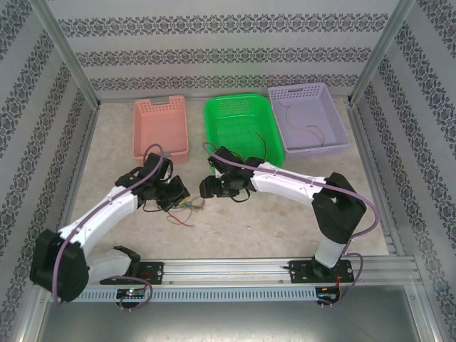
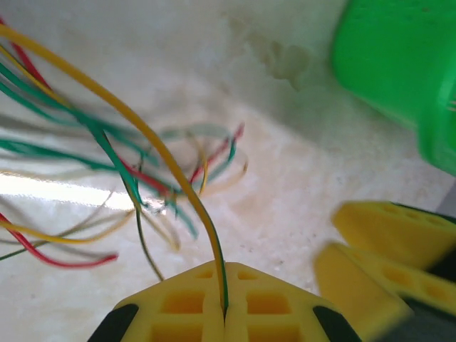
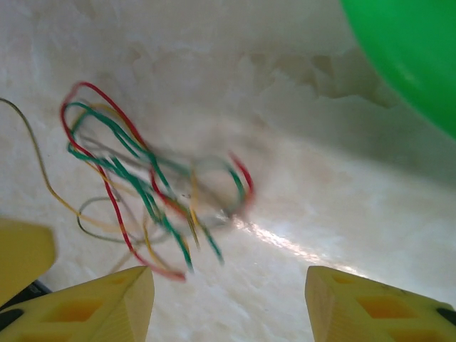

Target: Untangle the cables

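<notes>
The cables point(image 1: 187, 206) were a loose knot of very thin wires, red, green, yellow and a dull brown, lying on the pale, marbled desk point(image 1: 285, 221) between the two arms, just in front of the green basket point(image 1: 239, 128). In the right wrist view the knot point(image 3: 142, 185) spread in overlapping loops: a red loop arched over the top, green strands crossed down through the middle, and a brownish strand trailed off towards the left. Parts of it were blurred, so the single crossings could not be followed.

The left end effector point(image 2: 224, 299) was clenched, with a yellow strand and a green strand pinched in the seam between its yellow pads. Both strands ran up and to the left from the grip, bowed in a slack curve above the rest of the knot. The right end effector point(image 3: 228, 306) was released, its two yellow fingers standing wide apart with bare desk between them and the knot just ahead, not touched.

The two end effectors sat close together over the knot, the left point(image 1: 178, 196) just beside the right point(image 1: 206, 187). The right one's fingers crowded the right side of the left wrist view. The green basket's wall point(image 2: 399, 64) rose close behind.

A pink basket point(image 1: 162, 127) stood left of the green one and a purple basket point(image 1: 308, 117) right of it, all in a row at the far side. A brown strand point(image 1: 262, 144) lay in the green basket and another thin strand point(image 1: 311, 132) in the purple one.
</notes>
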`<control>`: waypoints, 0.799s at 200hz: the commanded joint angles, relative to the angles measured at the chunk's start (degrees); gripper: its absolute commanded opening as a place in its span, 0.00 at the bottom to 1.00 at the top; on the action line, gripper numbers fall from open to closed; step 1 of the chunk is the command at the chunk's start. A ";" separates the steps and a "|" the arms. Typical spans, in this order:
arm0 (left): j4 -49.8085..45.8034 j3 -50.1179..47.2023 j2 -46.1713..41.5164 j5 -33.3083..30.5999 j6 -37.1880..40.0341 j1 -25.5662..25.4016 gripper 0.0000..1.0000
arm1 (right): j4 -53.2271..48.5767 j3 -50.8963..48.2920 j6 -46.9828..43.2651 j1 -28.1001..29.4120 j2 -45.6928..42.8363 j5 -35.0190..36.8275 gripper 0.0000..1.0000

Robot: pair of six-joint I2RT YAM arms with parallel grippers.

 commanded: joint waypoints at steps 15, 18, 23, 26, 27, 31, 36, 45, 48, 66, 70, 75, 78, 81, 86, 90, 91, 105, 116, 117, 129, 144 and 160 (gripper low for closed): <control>-5.20 1.09 -10.37 -2.85 0.88 -0.56 0.00 | 2.14 2.83 7.38 0.83 1.77 -1.44 0.57; -5.23 1.39 -10.76 -2.77 0.93 -0.57 0.00 | 2.20 2.87 7.66 0.92 1.73 -1.40 0.57; -5.24 1.98 -11.19 -2.58 1.17 -0.58 0.00 | 2.35 2.96 8.06 1.02 1.69 -1.38 0.56; -5.20 2.45 -11.32 -2.46 1.26 -0.58 0.00 | 2.32 3.03 8.22 1.14 1.62 -1.22 0.55; -5.16 2.59 -11.38 -2.48 1.27 -0.55 0.00 | 2.29 3.04 8.33 1.17 1.61 -1.20 0.55; -5.17 3.31 -11.40 -2.41 1.73 -0.57 0.00 | 2.34 2.99 8.54 1.32 1.37 -0.95 0.54; -5.24 4.24 -11.27 -2.33 2.25 -0.61 0.00 | 2.52 2.82 8.61 1.49 1.06 -0.65 0.53; -5.81 6.12 -10.65 -2.94 3.28 -0.56 0.00 | 3.05 2.09 8.49 1.79 0.20 0.17 0.50; -6.10 6.80 -10.53 -3.40 3.56 -0.60 0.00 | 3.40 1.64 8.28 1.91 -0.20 0.47 0.48; -6.21 10.42 -8.49 -5.39 6.06 -0.61 0.00 | 6.24 -1.66 6.56 2.34 -3.24 2.10 0.39; -6.13 11.22 -7.88 -5.65 6.60 -0.55 0.00 | 6.81 -2.40 6.19 2.34 -3.89 2.28 0.38; -6.16 12.47 -6.93 -5.83 7.18 -0.45 0.00 | 7.58 -3.43 5.54 2.34 -4.76 2.27 0.38; -6.16 13.20 -6.36 -5.92 7.69 -0.46 0.00 | 8.22 -4.00 5.20 2.34 -5.22 2.12 0.38; -6.12 13.97 -5.68 -5.86 8.22 -0.50 0.00 | 8.73 -4.56 4.70 2.34 -5.74 1.94 0.38; -6.16 15.34 -4.69 -5.67 8.83 -0.51 0.00 | 9.45 -5.46 3.92 2.34 -6.50 1.75 0.38; -6.23 16.27 -3.97 -5.58 9.43 -0.52 0.00 | 9.91 -6.01 3.47 2.34 -7.20 1.59 0.39; -6.24 16.53 -3.84 -5.57 9.57 -0.52 0.00 | 10.08 -6.27 3.36 2.34 -7.33 1.52 0.39; -6.53 19.37 -2.07 -5.31 11.10 -0.50 0.00 | 11.23 -8.29 2.47 2.34 -8.79 0.25 0.46; -6.28 20.56 -1.47 -4.65 12.15 -0.48 0.00 | 11.53 -9.34 2.26 2.30 -9.35 -0.53 0.52; -6.26 20.65 -1.40 -4.54 12.25 -0.50 0.00 | 11.60 -9.43 2.27 2.27 -9.37 -0.59 0.52; -6.10 21.58 -1.06 -3.31 13.65 -0.49 0.00 | 11.65 -9.68 2.39 1.99 -9.60 -1.08 0.56; -6.54 22.23 -0.90 -2.09 14.86 -0.50 0.00 | 11.92 -9.73 2.84 1.32 -10.15 -1.27 0.59; -7.55 22.94 -1.06 -1.74 16.13 -0.52 0.00 | 12.77 -10.28 3.92 0.21 -10.78 -1.90 0.62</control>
